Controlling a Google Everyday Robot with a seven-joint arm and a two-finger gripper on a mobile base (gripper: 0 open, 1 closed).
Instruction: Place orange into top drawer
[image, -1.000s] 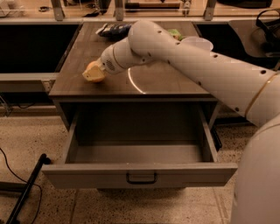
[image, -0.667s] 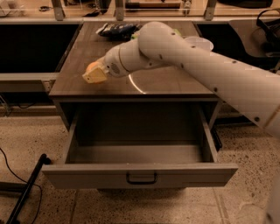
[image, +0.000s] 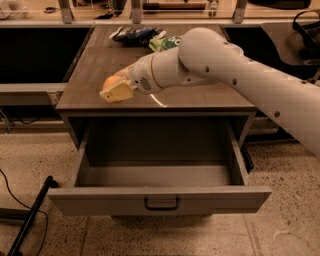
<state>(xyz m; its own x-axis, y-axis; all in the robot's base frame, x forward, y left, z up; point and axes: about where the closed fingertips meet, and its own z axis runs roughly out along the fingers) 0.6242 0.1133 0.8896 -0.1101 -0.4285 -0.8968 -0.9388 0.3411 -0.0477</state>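
Note:
The orange (image: 111, 81) is a small round fruit held between my gripper's pale fingers (image: 119, 92). My gripper (image: 114, 88) is shut on it above the left front part of the brown cabinet top (image: 95, 65). The top drawer (image: 160, 197) stands pulled open below, its inside bare, with a small dark handle (image: 161, 203) at the centre of its front panel. My white arm reaches in from the right, across the cabinet top.
A dark blue snack bag (image: 132, 34) and a green bag (image: 165, 43) lie at the back of the cabinet top. Dark open bays flank the cabinet on both sides. A black pole and cable (image: 30, 220) lie on the floor at lower left.
My arm has drawn back toward the right and the gripper now holds the orange slightly higher over the cabinet top. The drawer has stayed open.

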